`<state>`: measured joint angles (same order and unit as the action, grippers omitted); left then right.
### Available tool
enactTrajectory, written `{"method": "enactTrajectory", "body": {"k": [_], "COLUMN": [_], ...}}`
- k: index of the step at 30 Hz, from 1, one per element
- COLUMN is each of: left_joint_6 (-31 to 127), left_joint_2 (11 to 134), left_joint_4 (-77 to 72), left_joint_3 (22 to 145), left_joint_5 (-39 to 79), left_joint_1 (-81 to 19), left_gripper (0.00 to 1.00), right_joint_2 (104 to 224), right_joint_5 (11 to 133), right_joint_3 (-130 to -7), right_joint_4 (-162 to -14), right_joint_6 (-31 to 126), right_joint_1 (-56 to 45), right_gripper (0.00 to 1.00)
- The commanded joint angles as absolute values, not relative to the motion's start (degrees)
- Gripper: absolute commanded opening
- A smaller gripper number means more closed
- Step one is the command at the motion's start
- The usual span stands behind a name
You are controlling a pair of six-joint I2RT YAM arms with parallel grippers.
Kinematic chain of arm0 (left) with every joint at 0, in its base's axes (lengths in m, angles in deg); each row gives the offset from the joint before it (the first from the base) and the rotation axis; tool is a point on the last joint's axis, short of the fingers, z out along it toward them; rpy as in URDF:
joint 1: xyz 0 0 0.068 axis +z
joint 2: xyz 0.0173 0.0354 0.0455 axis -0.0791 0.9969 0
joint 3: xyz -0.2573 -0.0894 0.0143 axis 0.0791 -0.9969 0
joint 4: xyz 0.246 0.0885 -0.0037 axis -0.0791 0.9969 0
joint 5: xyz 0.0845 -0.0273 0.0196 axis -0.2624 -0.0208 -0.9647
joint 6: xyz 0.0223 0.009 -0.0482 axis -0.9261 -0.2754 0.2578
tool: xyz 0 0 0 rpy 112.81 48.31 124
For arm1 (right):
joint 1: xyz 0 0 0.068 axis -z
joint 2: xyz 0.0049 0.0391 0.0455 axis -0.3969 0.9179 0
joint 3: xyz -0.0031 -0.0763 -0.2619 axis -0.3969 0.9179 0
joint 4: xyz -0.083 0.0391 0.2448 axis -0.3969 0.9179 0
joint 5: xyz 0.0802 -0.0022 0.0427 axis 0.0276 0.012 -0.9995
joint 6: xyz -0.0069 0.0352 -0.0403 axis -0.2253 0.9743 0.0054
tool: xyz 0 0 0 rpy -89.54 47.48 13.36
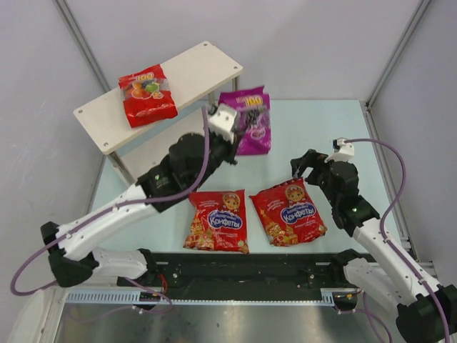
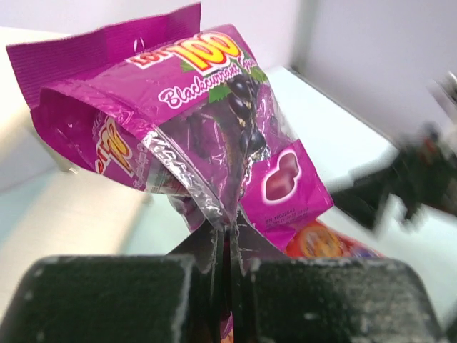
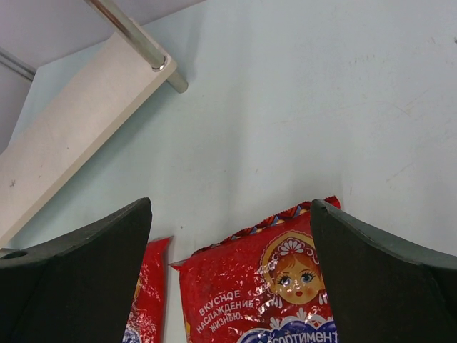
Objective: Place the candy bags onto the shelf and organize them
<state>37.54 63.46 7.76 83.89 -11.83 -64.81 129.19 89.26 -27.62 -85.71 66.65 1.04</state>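
My left gripper [image 1: 238,127] [image 2: 230,239] is shut on the left edge of the purple grape candy bag [image 1: 254,120] [image 2: 214,107], holding it up just right of the shelf [image 1: 187,70]. A red fruit-print bag [image 1: 147,95] lies on the shelf's top board. Two red bags with blue oval logos lie flat on the table, one left [image 1: 217,220] [image 3: 147,286] and one right [image 1: 289,212] [image 3: 271,286]. My right gripper [image 1: 305,168] [image 3: 230,207] hangs open over the far edge of the right red bag, with nothing between its fingers.
The shelf's lower board [image 3: 71,128] and a metal leg [image 3: 143,46] show at the upper left of the right wrist view. Grey walls enclose the pale table [image 1: 321,128] on the left, back and right. A black rail [image 1: 250,268] runs along the near edge.
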Motion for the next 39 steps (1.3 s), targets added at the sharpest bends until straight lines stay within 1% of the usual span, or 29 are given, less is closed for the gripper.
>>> {"method": "enactTrajectory", "body": {"k": [1, 2, 4, 5, 7, 8, 11, 13, 17, 23, 28, 35, 39], "left_joint_6": [34.83, 35.35, 37.45, 38.08, 39.92, 40.89, 45.72, 48.79, 52.32, 53.73, 54.16, 57.42, 58.82], "left_joint_2": [72.02, 74.3, 80.37, 82.3, 88.0, 89.69, 94.79, 95.77, 95.16, 94.01, 92.08, 86.11, 84.17], "left_joint_4": [2.74, 3.98, 7.83, 9.25, 13.45, 14.96, 19.63, 21.03, 22.01, 22.97, 22.71, 18.67, 16.56], "left_joint_3": [100.75, 107.66, 114.63, 121.46, 128.0, 134.29, 143.28, 145.07, 143.94, 140.51, 136.39, 123.13, 119.59], "left_joint_5": [-9.3, -9.48, -10.1, -10.01, -9.31, -8.52, -3.08, -1.22, 2.38, 5.37, 4.93, 2.57, 2.39], "left_joint_1": [-58.16, -56.32, -54.82, -53.33, -51.65, -49.3, -43.85, -41.02, -33.56, -28.28, -26.86, -25.1, -23.52], "left_gripper": [0.0, 0.0, 0.0, 0.0, 0.0, 0.0, 0.0, 0.0, 0.0, 0.0, 0.0, 0.0, 0.0], "right_joint_2": [130.43, 130.69, 130.96, 131.05, 131.05, 131.13, 131.4, 131.66, 132.54, 134.3, 135.09, 135.09, 135.0], "right_joint_5": [89.13, 89.04, 88.86, 88.95, 89.13, 89.21, 89.04, 89.04, 88.77, 87.98, 87.54, 87.54, 87.28], "right_joint_3": [-27.44, -27.35, -27.35, -27.26, -27.09, -27.09, -27.0, -27.0, -27.0, -27.0, -26.91, -26.82, -26.74], "right_joint_4": [-87.82, -87.82, -87.91, -87.82, -87.82, -87.82, -87.82, -87.91, -87.82, -90.02, -90.11, -90.02, -89.67], "right_joint_6": [66.92, 67.1, 67.1, 67.01, 67.19, 67.1, 67.02, 67.01, 66.75, 66.75, 67.1, 67.1, 67.54], "right_joint_1": [1.15, 1.32, 1.15, 1.24, 1.32, 1.32, 1.41, 1.5, 1.5, 1.85, 1.94, 1.85, 1.94], "right_gripper": [0.96, 0.97, 0.96, 0.96, 0.97, 0.97, 0.97, 0.97, 0.97, 0.97, 0.97, 0.97, 0.97]}}
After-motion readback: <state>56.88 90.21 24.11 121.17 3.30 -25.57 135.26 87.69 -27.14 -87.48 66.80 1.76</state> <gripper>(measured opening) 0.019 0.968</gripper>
